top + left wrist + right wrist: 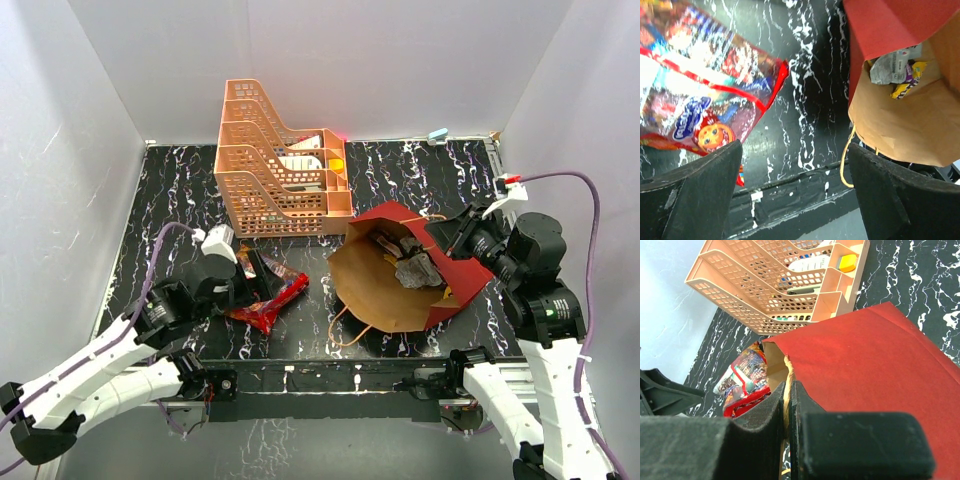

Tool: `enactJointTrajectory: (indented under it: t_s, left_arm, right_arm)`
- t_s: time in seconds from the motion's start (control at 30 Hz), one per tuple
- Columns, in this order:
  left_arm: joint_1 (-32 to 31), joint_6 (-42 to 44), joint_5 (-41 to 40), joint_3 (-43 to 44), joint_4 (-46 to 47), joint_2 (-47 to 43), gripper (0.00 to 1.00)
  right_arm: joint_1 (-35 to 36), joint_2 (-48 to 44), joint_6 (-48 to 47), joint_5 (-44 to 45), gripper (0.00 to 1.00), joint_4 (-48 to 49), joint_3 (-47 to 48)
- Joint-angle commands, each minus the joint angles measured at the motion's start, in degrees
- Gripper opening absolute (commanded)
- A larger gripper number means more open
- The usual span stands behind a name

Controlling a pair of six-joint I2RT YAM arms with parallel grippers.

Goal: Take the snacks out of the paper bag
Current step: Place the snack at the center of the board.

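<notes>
While the bag [385, 295] lies on its side with its mouth gaping, the right gripper [789, 385] is clamped on its upper cord handle. The red packet [705, 100] lies on the table [180, 200] just beside the left gripper [793, 150], whose jaws stand wide apart and empty. Small packets [418, 270] sit inside the bag, near the right gripper.

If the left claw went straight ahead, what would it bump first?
Probably the bare black table, between the red snack bag and the paper bag; depth is hard to judge.
</notes>
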Motion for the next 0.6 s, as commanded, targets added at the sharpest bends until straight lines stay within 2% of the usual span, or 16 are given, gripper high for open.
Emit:
enactJointTrajectory:
  t_s: [0.0, 0.1, 0.17, 0.33, 0.57]
  left_arm:
    - [0.1, 9.7, -3.2, 4.0, 0.7, 3.2, 0.86]
    - [0.1, 11.7, -3.6, 5.4, 4.3, 9.0, 0.87]
    - [0.1, 12.0, -2.5, 3.2, 8.6, 12.3, 0.87]
    - [0.1, 9.2, -1.3, -6.4, 16.8, 16.7, 0.87]
    - [0.1, -0.5, 7.4, -21.4, 27.3, 16.2, 0.87]
  right_arm:
    - [0.1, -0.3, -0.6, -0.1, 0.07, 1.9, 2.6]
    - [0.1, -0.4, -0.2, -0.3, 0.07, 2.1, 2.5]
    - [0.1, -0.3, -0.2, -0.3, 0.07, 1.8, 2.7]
    - [0.1, -1.1, 0.3, -0.4, 0.07, 1.8, 1.7]
    - [0.1, -1.8, 0.5, 0.0, 0.07, 1.9, 0.1]
